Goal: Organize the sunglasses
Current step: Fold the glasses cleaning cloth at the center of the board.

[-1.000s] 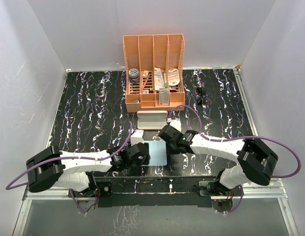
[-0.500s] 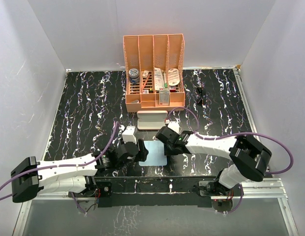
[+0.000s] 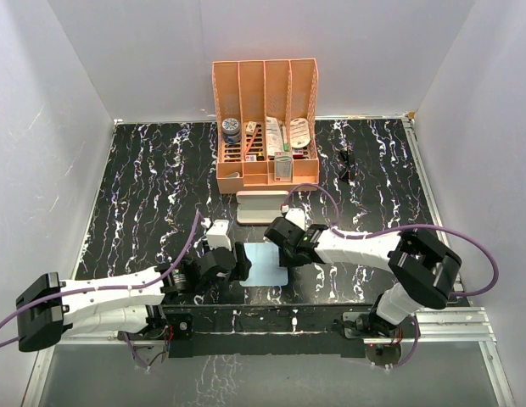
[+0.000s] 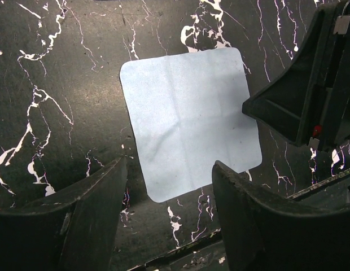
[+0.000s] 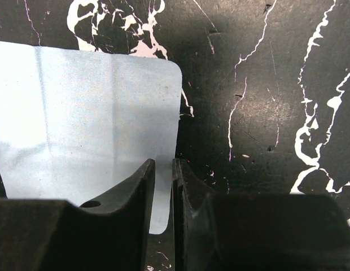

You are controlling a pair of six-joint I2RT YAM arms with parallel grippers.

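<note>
Black marble-look tabletop, glossy, white veins, boxed in by plain white walls. Left arm and right arm, white shells with black joints, both angled toward centre front.

Orange plastic organizer at back centre, slatted sides, four upright slots above a lower front tray. In leftmost slot: round tin, dark lid. In the other slots: pale packets and small bits, too small to name. Grey-white block in front tray, right side.

Pink case, rounded oblong, smooth, lying flat just in front of organizer. Open, pale grey inside visible.

Light blue cloth, square with rounded corners, soft, faint fold creases. Flat on tabletop near the front, between the two claws.

Left claw spread wide at cloth's left edge. Only finger ends in frame on wrist view, rest cut off.

Right claw almost pressed together, thin slit only, over cloth's right edge about midway along. Strip of cloth showing through the slit; cannot tell if pinching it.

Sunglasses, black, thin-framed, on bare tabletop at back right, right of organizer, well apart from case, cloth and both claws. Dark on dark, shape barely readable, seen from top camera only.
</note>
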